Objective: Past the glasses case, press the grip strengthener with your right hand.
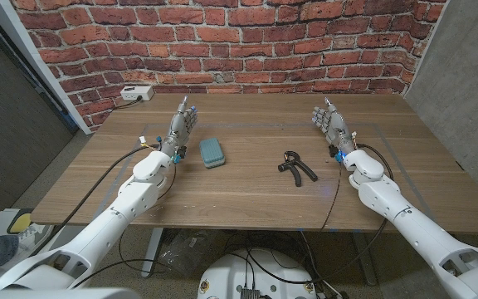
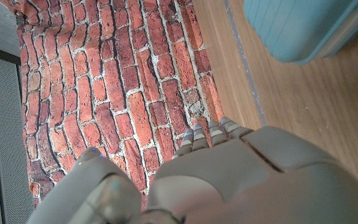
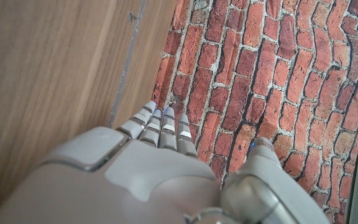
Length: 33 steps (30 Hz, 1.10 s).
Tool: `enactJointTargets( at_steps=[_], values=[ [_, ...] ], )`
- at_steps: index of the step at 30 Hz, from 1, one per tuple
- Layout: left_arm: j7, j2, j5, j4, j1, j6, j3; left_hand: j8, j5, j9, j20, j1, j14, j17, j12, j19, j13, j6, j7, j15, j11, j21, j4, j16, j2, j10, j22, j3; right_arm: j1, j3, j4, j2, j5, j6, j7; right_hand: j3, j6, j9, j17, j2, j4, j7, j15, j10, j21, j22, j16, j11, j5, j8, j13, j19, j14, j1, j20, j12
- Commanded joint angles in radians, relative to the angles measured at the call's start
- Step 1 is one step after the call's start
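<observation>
My right robot hand (image 1: 329, 122) hovers at about two o'clock above the wooden surface (image 1: 247, 187), palm upright, fingers stretched and a little apart, holding nothing. The right wrist view shows its palm side and its straight fingers (image 3: 160, 127) pointing along the surface toward the brick wall (image 3: 278, 68).

The grip strengthener (image 1: 295, 165) lies flat just right of the middle, at about eight o'clock from my right robot hand and well apart from it, its black handles splayed toward me. The blue glasses case (image 1: 212, 152) lies at nine o'clock from the grip strengthener, with bare wood between them.

My left robot hand (image 1: 182, 126) hovers just beside the glasses case at its ten o'clock, fingers extended, also holding nothing. A white box (image 1: 137, 93) with a cable sits at the surface's far left corner.
</observation>
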Motion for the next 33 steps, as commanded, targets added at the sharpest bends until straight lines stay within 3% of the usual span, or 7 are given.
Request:
enactJointTargets(
  at_steps=[1,12,16,19,33],
  values=[
    [-0.078,-0.075,0.119,-0.056,0.046,0.057,-0.127,0.005,0.010,0.004,0.001,0.010,0.001,0.002,0.005,-0.007,0.005,0.006,0.006,0.006,0.002,0.007,-0.002,0.005,0.003,0.009,0.002,0.008,-0.039,0.019,-0.041,0.016,-0.036,0.036,-0.030,0.006,0.016,0.003,0.004,-0.002,-0.003,-0.004,0.002,0.020,0.006,0.003,0.007,0.001,0.004,0.009,0.003,0.020,0.019,0.013,-0.018,0.013],
    [-0.145,-0.103,0.163,-0.104,0.085,0.066,-0.194,0.009,0.015,0.004,0.005,0.024,0.020,0.002,0.010,0.002,0.006,0.022,0.002,0.003,0.000,0.010,-0.008,0.010,0.014,0.027,0.002,0.011,-0.120,0.034,-0.154,-0.014,-0.117,0.062,-0.128,0.009,0.054,0.006,0.005,0.002,-0.014,-0.022,-0.005,0.051,0.011,0.002,0.010,-0.014,0.003,0.020,0.005,0.050,0.051,0.031,-0.019,0.020],
    [-0.177,-0.116,0.153,-0.081,0.082,0.053,-0.215,0.018,0.024,0.005,0.018,0.052,0.084,0.002,0.024,0.064,0.006,0.067,-0.003,0.003,0.000,0.028,-0.020,0.022,0.026,0.086,0.001,0.011,-0.152,0.035,-0.202,-0.034,-0.153,0.064,-0.164,0.012,0.079,0.010,0.005,0.006,-0.017,-0.028,-0.009,0.067,0.013,0.002,0.013,-0.016,0.003,0.029,0.006,0.064,0.069,0.039,-0.019,0.024],
    [-0.176,-0.116,0.172,-0.075,0.079,0.046,-0.223,0.024,0.027,0.005,0.013,0.060,0.102,0.001,0.028,0.087,0.007,0.094,-0.002,0.001,0.001,0.033,-0.024,0.023,0.028,0.109,0.001,0.009,-0.185,0.040,-0.251,-0.054,-0.185,0.060,-0.203,0.014,0.050,0.010,0.005,0.007,-0.022,-0.030,-0.011,0.071,0.014,0.002,0.012,-0.019,0.002,0.015,0.006,0.071,0.074,0.046,-0.019,0.024],
    [-0.177,-0.147,0.187,-0.052,0.068,0.026,-0.240,0.032,0.029,0.005,0.019,0.082,0.132,0.001,0.035,0.109,0.007,0.139,-0.007,-0.003,-0.007,0.032,-0.031,0.023,0.043,0.151,-0.001,0.012,-0.251,0.039,-0.343,-0.082,-0.232,0.072,-0.257,0.019,0.052,0.011,0.005,0.010,-0.031,-0.035,-0.012,0.067,0.012,0.002,0.006,-0.030,0.001,0.012,0.007,0.081,0.079,0.064,-0.021,0.018]
  ],
)
